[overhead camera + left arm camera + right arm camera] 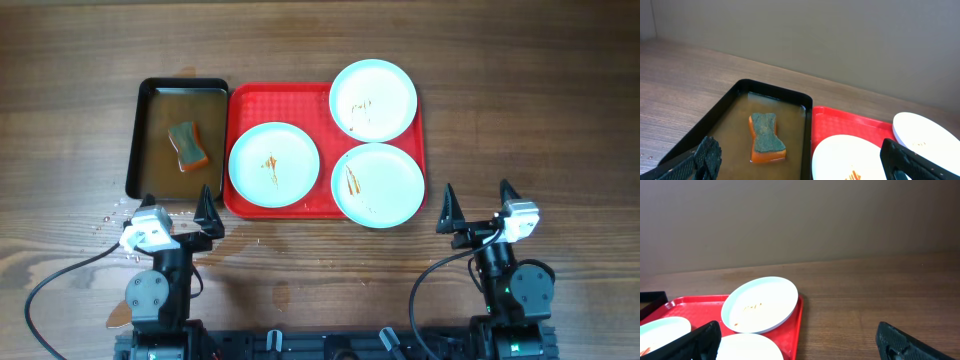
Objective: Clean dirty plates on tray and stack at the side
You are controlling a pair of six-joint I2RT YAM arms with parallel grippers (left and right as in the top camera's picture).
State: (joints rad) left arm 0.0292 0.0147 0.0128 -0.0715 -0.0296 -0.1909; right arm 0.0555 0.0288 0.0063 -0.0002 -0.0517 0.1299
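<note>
Three pale plates lie on the red tray [240,105]: one at the left [274,165], one at the back right [373,99], one at the front right [377,184]. All three carry thin orange-brown smears. My left gripper [177,212] is open and empty at the near left, in front of the black tray. My right gripper [479,205] is open and empty at the near right, just right of the front right plate. The left wrist view shows the left plate [850,157] and the tray [850,122]. The right wrist view shows the back right plate [760,304].
A black tray [146,140] of brownish water stands left of the red tray, with an orange sponge with a green top [187,146] lying in it; it also shows in the left wrist view [767,137]. Water drops [112,215] lie on the wooden table near the left gripper.
</note>
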